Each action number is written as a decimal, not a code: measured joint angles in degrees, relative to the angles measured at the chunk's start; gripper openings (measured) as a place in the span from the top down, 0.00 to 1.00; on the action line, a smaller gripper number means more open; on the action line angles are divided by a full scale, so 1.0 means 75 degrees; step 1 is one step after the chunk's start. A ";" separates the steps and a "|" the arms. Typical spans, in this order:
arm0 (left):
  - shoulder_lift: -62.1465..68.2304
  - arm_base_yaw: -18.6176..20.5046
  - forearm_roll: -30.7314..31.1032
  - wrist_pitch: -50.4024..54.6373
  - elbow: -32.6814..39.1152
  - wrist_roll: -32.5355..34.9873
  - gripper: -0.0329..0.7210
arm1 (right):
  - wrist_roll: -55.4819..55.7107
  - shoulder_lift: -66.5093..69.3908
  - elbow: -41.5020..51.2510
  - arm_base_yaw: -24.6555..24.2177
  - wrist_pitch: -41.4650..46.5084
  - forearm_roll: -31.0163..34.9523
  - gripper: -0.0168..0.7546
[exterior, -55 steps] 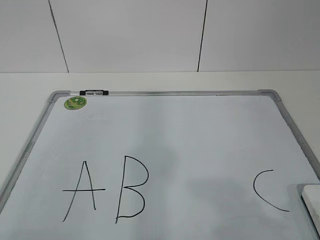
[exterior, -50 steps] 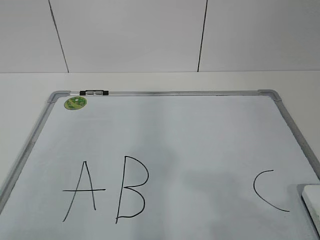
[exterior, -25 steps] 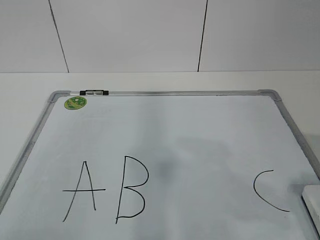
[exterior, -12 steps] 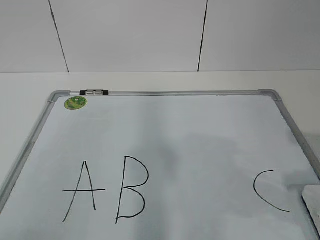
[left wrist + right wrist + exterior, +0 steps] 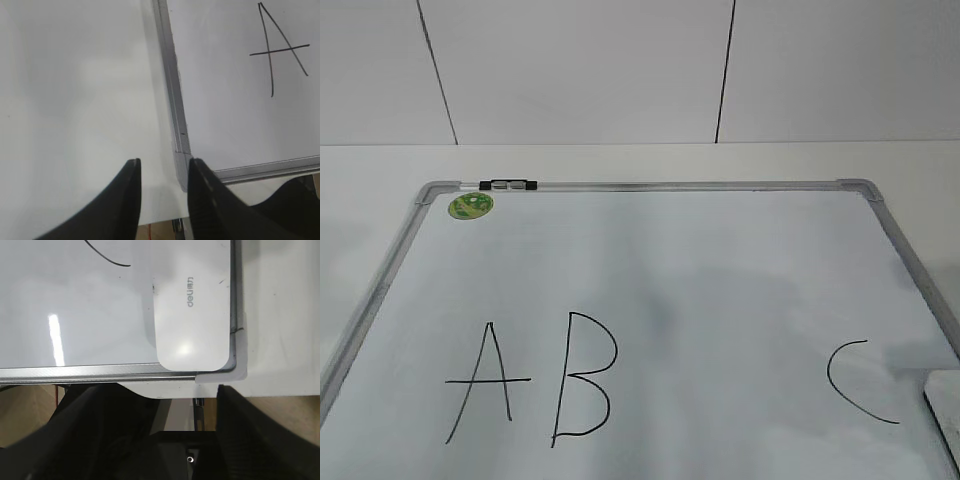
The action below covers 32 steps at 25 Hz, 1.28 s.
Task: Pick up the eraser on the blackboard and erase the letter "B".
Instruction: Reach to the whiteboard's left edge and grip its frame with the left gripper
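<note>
White tabletop (image 5: pixel 640 160) carries everything I see, and behind it stands a pale panelled wall (image 5: pixel 580 70) with thin dark seams. Nearest me, the eraser (image 5: pixel 192 305) lies flat in the near right corner of the blackboard (image 5: pixel 720 280), its long side just beside the right frame rail; in the exterior view only a sliver of the block shows at the lower right edge. My right tool (image 5: pixel 150 420) hangs over that corner, short of the eraser and not touching it; its two dark fingers (image 5: pixel 260 435) stand wide apart, released and holding nothing. My left tool (image 5: pixel 162 172) hovers over the near left corner of the frame, fingers parted with a narrow gap, also released and empty. Further in, three black letters run in a row across the board: the "A" (image 5: pixel 485 382) on the left, the letter "B" (image 5: pixel 582 378) just beside it, whole and unsmudged, and the "C" (image 5: pixel 855 382) well apart to the right, near the eraser. At the far left corner sit a round green sticker (image 5: pixel 471 206) and a small black-and-silver clip (image 5: pixel 508 184) on the frame's far rail.
</note>
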 joint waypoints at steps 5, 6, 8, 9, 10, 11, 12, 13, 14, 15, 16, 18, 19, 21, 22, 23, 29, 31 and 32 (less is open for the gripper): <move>0.1802 0.0000 -0.0014 0.0101 -0.1059 0.0000 0.64 | 0.0000 0.0000 0.0000 0.0000 0.0000 0.0000 0.25; 0.2087 0.0000 -0.0014 0.0101 -0.1209 0.0000 0.64 | 0.0000 0.0000 0.0000 0.0000 0.0000 0.0000 0.25; 0.2730 0.0000 -0.0014 0.0101 -0.1544 0.0000 0.64 | 0.0000 0.0000 0.0000 0.0000 0.0000 0.0000 0.25; 0.3045 0.0000 -0.0014 0.0101 -0.1672 0.0000 0.64 | 0.0000 0.0000 0.0000 0.0000 0.0000 0.0000 0.25; 0.3301 0.0000 -0.0014 0.0101 -0.1810 0.0000 0.64 | 0.0000 0.0000 0.0000 0.0000 0.0000 0.0000 0.25; 0.3596 0.0000 -0.0014 0.0065 -0.1930 0.0000 0.64 | 0.0000 0.0000 0.0000 0.0000 0.0000 0.0000 0.25; 0.3885 0.0000 -0.0014 0.0009 -0.2019 0.0000 0.64 | 0.0000 0.0000 0.0000 0.0000 0.0000 0.0000 0.25; 0.4120 0.0000 -0.0025 -0.0051 -0.2114 0.0000 0.64 | 0.0000 0.0000 0.0000 0.0000 0.0000 0.0000 0.25; 0.4395 0.0000 -0.0045 -0.0108 -0.2188 0.0000 0.64 | 0.0000 0.0000 0.0000 0.0000 0.0000 0.0000 0.25; 0.4666 0.0000 -0.0043 -0.0209 -0.2272 0.0000 0.64 | 0.0000 0.0000 0.0000 0.0000 0.0000 0.0000 0.25; 0.4934 0.0000 -0.0043 -0.0320 -0.2328 0.0000 0.64 | 0.0000 0.0000 0.0000 0.0000 0.0000 0.0000 0.25; 0.5424 0.0000 -0.0054 -0.0491 -0.2459 0.0000 0.64 | 0.0000 0.0000 0.0000 0.0000 0.0000 0.0000 0.25; 0.5683 0.0000 -0.0054 -0.0587 -0.2502 0.0000 0.64 | 0.0000 0.0000 0.0000 0.0000 0.0000 0.0000 0.25; 0.6126 0.0000 -0.0071 -0.0741 -0.2591 0.0000 0.64 | 0.0000 0.0000 0.0000 0.0000 0.0000 0.0000 0.25; 0.6341 0.0000 -0.0088 -0.0815 -0.2625 0.0000 0.64 | 0.0000 0.0000 0.0000 0.0000 0.0000 0.0000 0.25; 0.6538 0.0000 -0.0105 -0.0904 -0.2625 0.0000 0.64 | 0.0000 0.0000 0.0000 0.0000 0.0000 0.0000 0.25; 0.7293 0.0000 -0.0228 -0.1406 -0.2738 -0.0005 0.64 | 0.0000 0.0000 0.0000 0.0000 0.0000 0.0000 0.25; 0.7436 0.0000 -0.0366 -0.1536 -0.2821 0.0057 0.64 | 0.0000 0.0000 0.0000 0.0000 0.0000 0.0000 0.25; 0.7480 0.0000 -0.0399 -0.1599 -0.2872 0.0071 0.64 | 0.0000 0.0000 0.0000 0.0000 0.0000 0.0000 0.25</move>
